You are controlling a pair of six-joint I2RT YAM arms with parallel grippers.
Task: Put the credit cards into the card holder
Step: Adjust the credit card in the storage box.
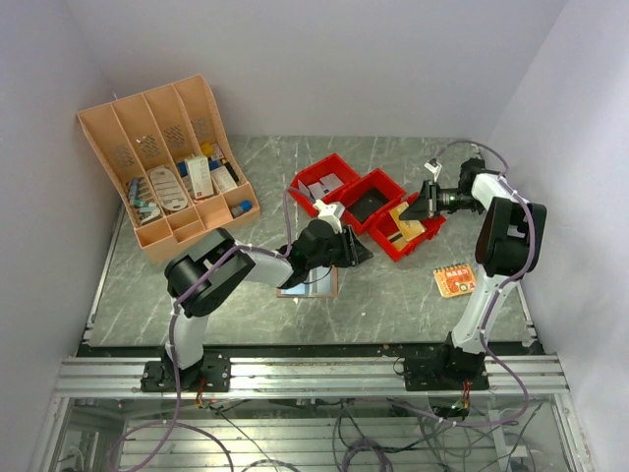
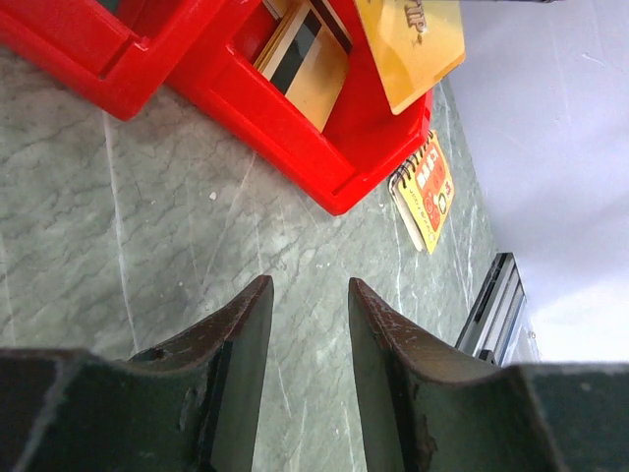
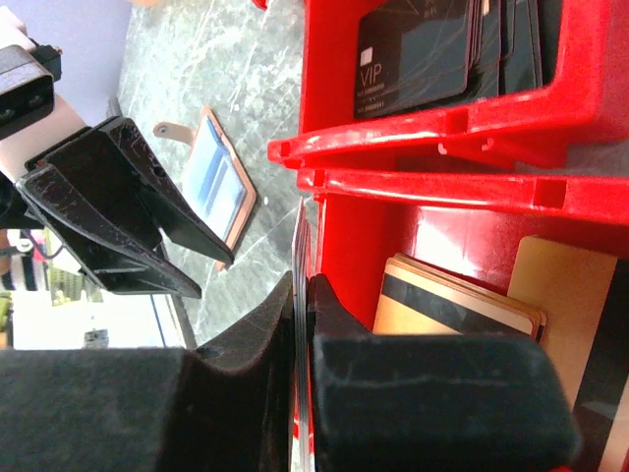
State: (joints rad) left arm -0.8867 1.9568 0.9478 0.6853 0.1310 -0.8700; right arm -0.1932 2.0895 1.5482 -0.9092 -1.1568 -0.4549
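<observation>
I am giving every position from the right-hand red bin (image 2: 285, 128). Far to its left, the orange organiser rack (image 1: 157, 236) is standing by the wall.

Left of the bin and nearer to my bases, the card holder (image 1: 319, 285) is lying open and flat on the table with its clear window facing up. My left arm is crossing above it. My left gripper (image 2: 310, 295) is hovering just left of the bin, above bare table. Its jaws are standing about half apart and gripping nothing.

Touching the bin on its left, the middle red bin (image 3: 511, 118) is carrying black cards (image 3: 413, 59) marked VIP. Inside the right-hand bin, a short stack of gold cards (image 3: 457, 305) is lying flat.

Over that bin, my right gripper (image 3: 300, 285) is pinching a gold card (image 2: 413, 44), with its jaws fully closed on the thin edge. The card is tilting over the bin's interior.

Just beside the bin's right near corner, an orange spiral notepad (image 2: 428, 192) is lying on the table.
</observation>
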